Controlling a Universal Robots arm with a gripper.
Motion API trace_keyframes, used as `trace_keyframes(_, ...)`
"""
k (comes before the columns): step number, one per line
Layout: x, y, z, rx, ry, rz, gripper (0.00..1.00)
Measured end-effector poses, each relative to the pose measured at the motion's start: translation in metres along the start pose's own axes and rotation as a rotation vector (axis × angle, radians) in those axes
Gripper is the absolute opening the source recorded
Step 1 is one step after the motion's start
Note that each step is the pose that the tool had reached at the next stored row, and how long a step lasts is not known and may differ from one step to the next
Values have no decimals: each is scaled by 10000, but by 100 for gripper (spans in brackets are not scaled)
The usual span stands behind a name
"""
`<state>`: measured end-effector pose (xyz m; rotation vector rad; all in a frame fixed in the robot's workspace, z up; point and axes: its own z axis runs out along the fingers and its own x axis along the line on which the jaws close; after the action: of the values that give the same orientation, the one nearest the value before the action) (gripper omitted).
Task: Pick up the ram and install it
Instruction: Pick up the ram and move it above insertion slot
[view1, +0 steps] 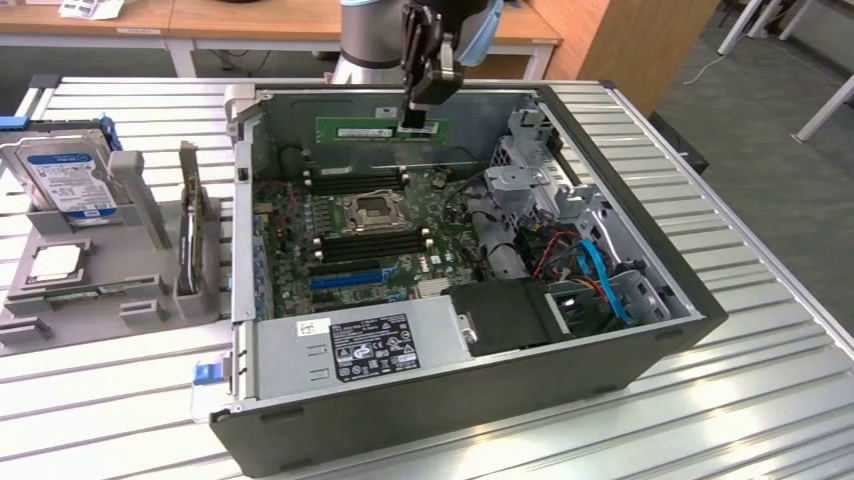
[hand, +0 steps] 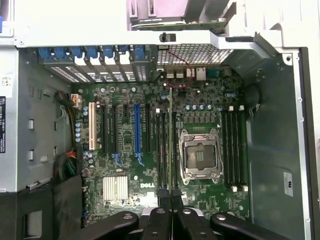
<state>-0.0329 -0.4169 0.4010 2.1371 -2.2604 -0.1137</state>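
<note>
The ram (view1: 380, 130) is a long green stick with a white label, hanging level above the far side of the open computer case (view1: 641, 340). My gripper (view1: 416, 122) is shut on one end of it. In the wrist view the ram (hand: 170, 145) shows edge-on as a thin line running out from between my fingertips (hand: 163, 197). It hangs over the black memory slots (hand: 162, 150) beside the CPU socket (hand: 201, 157). It is above the motherboard (view1: 400, 265) and touches no slot.
On the exterior view's left a grey holder (view1: 134, 200) carries a silver hard drive with a blue label (view1: 64, 175), a square CPU chip (view1: 56, 262) and an upright card (view1: 191, 235). Inside the case are the power supply (view1: 360, 345), drive cage (view1: 534, 190) and cables (view1: 594, 275).
</note>
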Motion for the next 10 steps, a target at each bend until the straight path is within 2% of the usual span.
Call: trace_keyframes(10, -90, 5, 11, 6, -16, 207, 12)
